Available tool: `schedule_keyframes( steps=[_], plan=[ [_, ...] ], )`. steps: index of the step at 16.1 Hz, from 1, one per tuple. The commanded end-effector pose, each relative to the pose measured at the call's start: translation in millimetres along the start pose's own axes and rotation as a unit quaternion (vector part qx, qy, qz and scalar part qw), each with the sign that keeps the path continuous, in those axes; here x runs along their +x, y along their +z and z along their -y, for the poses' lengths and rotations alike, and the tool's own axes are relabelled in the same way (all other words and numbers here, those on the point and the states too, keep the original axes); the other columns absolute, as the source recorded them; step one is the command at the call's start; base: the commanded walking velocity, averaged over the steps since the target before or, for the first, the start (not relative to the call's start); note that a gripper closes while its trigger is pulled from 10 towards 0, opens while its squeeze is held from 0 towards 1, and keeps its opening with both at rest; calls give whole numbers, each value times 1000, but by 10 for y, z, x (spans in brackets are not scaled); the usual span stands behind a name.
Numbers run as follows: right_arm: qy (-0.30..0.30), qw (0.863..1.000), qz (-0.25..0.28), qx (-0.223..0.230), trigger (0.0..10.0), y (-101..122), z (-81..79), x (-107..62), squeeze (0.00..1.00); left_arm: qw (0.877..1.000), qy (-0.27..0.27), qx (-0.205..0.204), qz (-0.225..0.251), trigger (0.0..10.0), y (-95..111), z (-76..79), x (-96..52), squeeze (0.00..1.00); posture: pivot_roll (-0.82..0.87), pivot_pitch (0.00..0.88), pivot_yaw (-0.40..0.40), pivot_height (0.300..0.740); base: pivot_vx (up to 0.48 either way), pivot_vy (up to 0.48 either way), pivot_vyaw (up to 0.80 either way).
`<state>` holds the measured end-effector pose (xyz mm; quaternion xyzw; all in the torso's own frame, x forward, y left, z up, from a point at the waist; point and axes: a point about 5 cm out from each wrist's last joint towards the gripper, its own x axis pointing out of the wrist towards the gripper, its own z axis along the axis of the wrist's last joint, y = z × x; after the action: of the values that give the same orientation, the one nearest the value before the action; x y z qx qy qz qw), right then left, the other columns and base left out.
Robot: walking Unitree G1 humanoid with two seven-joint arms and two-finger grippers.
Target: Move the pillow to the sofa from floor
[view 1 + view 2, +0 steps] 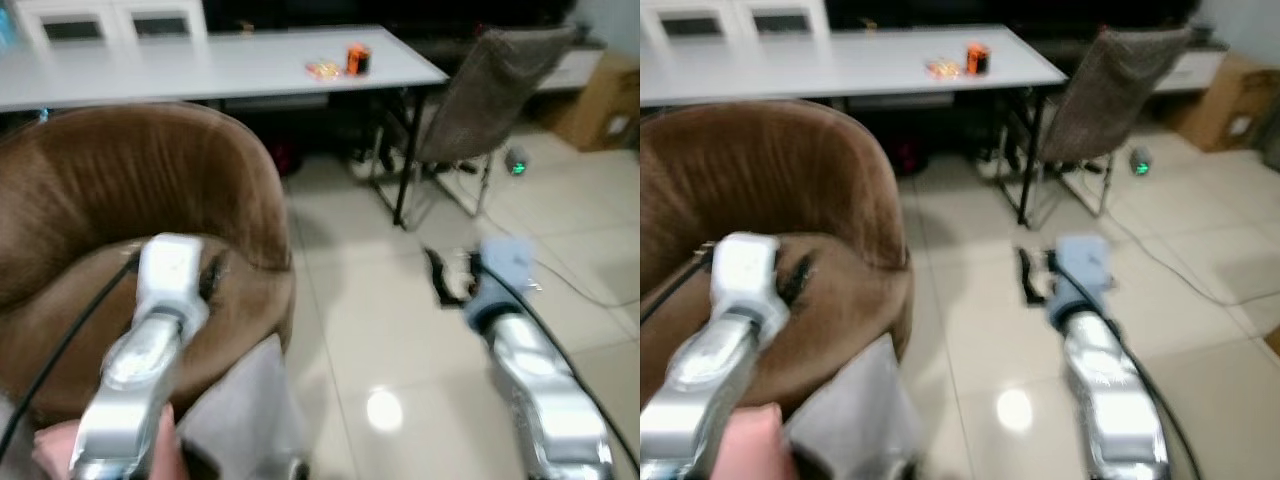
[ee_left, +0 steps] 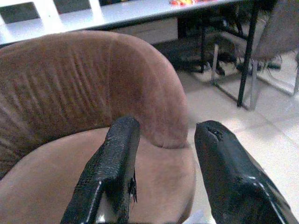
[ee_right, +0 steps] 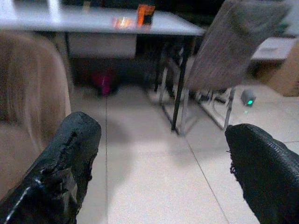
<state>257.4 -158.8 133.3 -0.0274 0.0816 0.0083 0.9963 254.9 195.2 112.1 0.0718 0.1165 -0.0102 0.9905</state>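
Note:
A brown velvet sofa chair (image 1: pixel 130 190) with a rounded back stands at the left. A pale grey pillow (image 1: pixel 245 410) rests against the seat's front edge, low in the view and partly hidden by my left arm. A pink patch (image 1: pixel 55 445) shows beside it; what it is cannot be told. My left gripper (image 2: pixel 168 128) hovers over the seat cushion (image 2: pixel 56 182), open, with nothing between its fingers (image 1: pixel 212 275). Over the tiled floor to the right of the chair, my right gripper (image 3: pixel 163 128) is open wide and holds nothing.
A long white table (image 1: pixel 220 65) runs behind the chair, with an orange can (image 1: pixel 357 58) on it. A grey folding chair (image 1: pixel 480 100) stands at the table's right end. Cardboard boxes (image 1: pixel 605 100) sit far right. A cable (image 1: pixel 580 285) crosses the light floor tiles.

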Motion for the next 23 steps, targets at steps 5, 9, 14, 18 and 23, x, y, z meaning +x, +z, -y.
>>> schedule_keyframes(
  steps=[5,9,14,18,23],
  plan=[
    [-9,999,-33,-24,10000,-83,66,72,1000,1000,-17,13,16,10000,59,122,-12,0,-120,0,-7,740,0,-480,0],
    [-6,999,-29,-31,10000,-76,43,67,467,1000,-16,19,12,10000,41,78,15,0,-136,0,14,740,0,-480,0],
    [50,997,-17,-60,10000,-85,-174,1,494,999,-2,36,15,10000,15,-23,-61,0,-126,0,18,740,0,-96,480],
    [61,995,-17,-78,10000,-69,-233,23,510,999,-9,36,15,10000,1,-2,-103,0,-118,0,-2,740,0,0,800],
    [15,999,-21,-38,10000,-142,-154,-50,733,998,-27,54,17,10000,-2,-5,-130,0,-131,0,41,740,0,0,800]
  ],
)
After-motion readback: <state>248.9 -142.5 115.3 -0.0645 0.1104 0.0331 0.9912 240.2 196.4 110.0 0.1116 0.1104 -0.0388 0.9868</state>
